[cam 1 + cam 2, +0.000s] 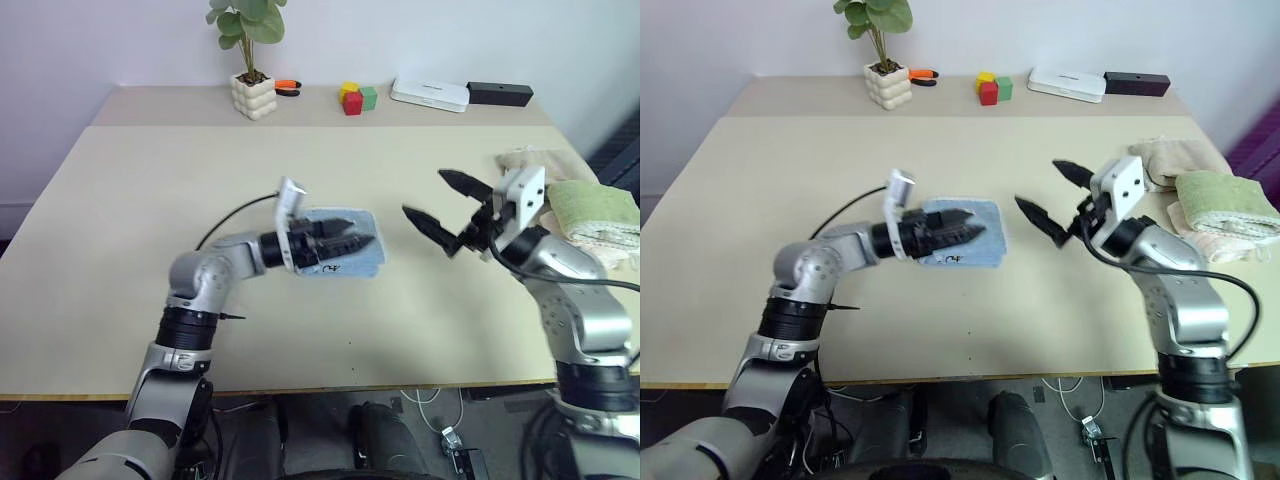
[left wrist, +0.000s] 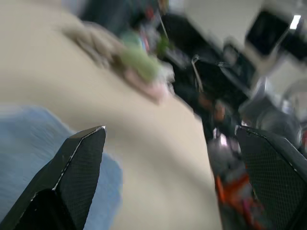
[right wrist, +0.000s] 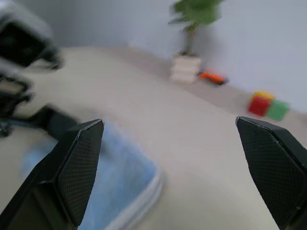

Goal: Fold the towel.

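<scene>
a beige table (image 1: 120,220) fills our view. we see the left gripper (image 1: 345,240) hanging over the folded light blue towel (image 1: 362,262), fingers spread and holding nothing. beside the towel, the right gripper (image 1: 440,205) is wide open and empty. beyond that gripper from the towel lie a beige towel (image 1: 528,158) and a green towel (image 1: 592,207).

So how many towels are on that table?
3. A blue towel lies mid-table under the left arm; a beige towel and a green towel sit piled at the table's right edge. More may hide in that pile.
</scene>
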`<control>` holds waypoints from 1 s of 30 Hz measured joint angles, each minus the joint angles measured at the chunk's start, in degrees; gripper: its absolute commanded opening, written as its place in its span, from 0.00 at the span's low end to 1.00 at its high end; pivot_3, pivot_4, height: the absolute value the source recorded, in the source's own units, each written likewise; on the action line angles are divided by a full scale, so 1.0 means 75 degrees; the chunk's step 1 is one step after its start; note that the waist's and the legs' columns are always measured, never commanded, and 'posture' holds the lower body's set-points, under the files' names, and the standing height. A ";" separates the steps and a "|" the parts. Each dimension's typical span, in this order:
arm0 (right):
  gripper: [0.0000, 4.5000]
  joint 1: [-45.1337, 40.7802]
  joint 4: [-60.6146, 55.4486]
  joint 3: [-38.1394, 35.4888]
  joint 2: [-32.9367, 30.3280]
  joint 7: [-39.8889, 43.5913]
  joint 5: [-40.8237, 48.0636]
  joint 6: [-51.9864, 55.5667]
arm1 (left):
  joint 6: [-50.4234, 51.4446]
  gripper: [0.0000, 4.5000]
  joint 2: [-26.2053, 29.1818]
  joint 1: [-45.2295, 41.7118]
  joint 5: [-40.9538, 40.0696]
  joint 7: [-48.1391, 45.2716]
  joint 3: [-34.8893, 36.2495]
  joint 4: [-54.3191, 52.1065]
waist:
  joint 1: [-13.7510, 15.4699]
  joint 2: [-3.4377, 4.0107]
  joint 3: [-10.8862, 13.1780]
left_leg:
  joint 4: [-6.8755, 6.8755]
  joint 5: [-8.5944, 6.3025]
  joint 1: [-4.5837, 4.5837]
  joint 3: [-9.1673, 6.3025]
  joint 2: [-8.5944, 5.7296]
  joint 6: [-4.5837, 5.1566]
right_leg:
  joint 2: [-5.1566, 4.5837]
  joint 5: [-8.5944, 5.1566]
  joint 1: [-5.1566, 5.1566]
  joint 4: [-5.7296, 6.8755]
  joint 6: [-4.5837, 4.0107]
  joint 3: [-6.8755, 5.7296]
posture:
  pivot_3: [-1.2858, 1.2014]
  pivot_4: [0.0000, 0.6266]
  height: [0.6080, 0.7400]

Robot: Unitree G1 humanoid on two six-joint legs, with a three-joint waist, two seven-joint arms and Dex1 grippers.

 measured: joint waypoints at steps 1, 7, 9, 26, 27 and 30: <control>0.82 -0.0085 0.0004 0.0052 0.0258 -0.0273 -0.0018 0.0073 | -0.0040 0.69 -0.0028 -0.0129 -0.0082 0.0218 0.0294 0.0085 | 0.0004 0.0000 0.0000 | -0.0001 0.0000 0.0000 -0.0002 0.0000 0.0000 | 0.0001 0.0000 0.0001 0.0003 0.0002 -0.0001 | 0.52 0.24 0.96; 0.12 -0.0197 0.0004 0.0842 0.1636 -0.1952 -0.0858 0.0269 | -0.0923 0.00 -0.0455 -0.0232 0.0276 0.1703 0.1108 0.0607 | 0.0012 0.0002 -0.0002 | -0.0003 0.0002 -0.0003 0.0005 -0.0002 -0.0003 | -0.0004 -0.0002 0.0001 0.0003 0.0008 -0.0002 | 0.52 0.24 0.96; 0.01 -0.0210 0.0045 0.1072 0.2068 -0.2468 -0.1123 0.0311 | -0.1206 0.00 -0.0726 -0.0097 0.0458 0.2001 0.1090 0.0704 | 0.0010 0.0002 -0.0001 | -0.0003 0.0004 -0.0002 0.0005 -0.0001 -0.0007 | -0.0003 -0.0001 -0.0001 0.0006 0.0008 -0.0002 | 0.52 0.24 0.96; 0.01 -0.0396 0.2086 0.2290 0.3308 -0.4061 -0.2680 0.0900 | -0.2546 0.00 -0.1335 0.0473 0.2493 0.2687 -0.0423 0.1723 | -0.0025 0.0003 -0.0002 | -0.0014 0.0007 -0.0001 0.0006 0.0001 -0.0011 | 0.0001 -0.0001 -0.0010 0.0009 0.0008 -0.0003 | 0.52 0.24 0.96; 0.01 -0.0392 0.2087 0.2265 0.3307 -0.4087 -0.2695 0.0908 | -0.2556 0.00 -0.1301 0.0489 0.2574 0.2691 -0.0454 0.1723 | -0.0025 0.0003 -0.0002 | -0.0014 0.0007 -0.0001 0.0007 0.0001 -0.0011 | 0.0001 -0.0001 -0.0009 0.0009 0.0008 -0.0003 | 0.52 0.24 0.96; 0.01 -0.0372 0.2085 0.2201 0.3293 -0.4179 -0.2739 0.0947 | -0.2653 0.00 -0.1184 0.0485 0.2722 0.2715 -0.0483 0.1777 | -0.0014 0.0004 -0.0004 | -0.0011 0.0006 0.0001 0.0007 0.0001 -0.0011 | -0.0001 -0.0001 -0.0003 0.0008 0.0007 -0.0003 | 0.52 0.24 0.96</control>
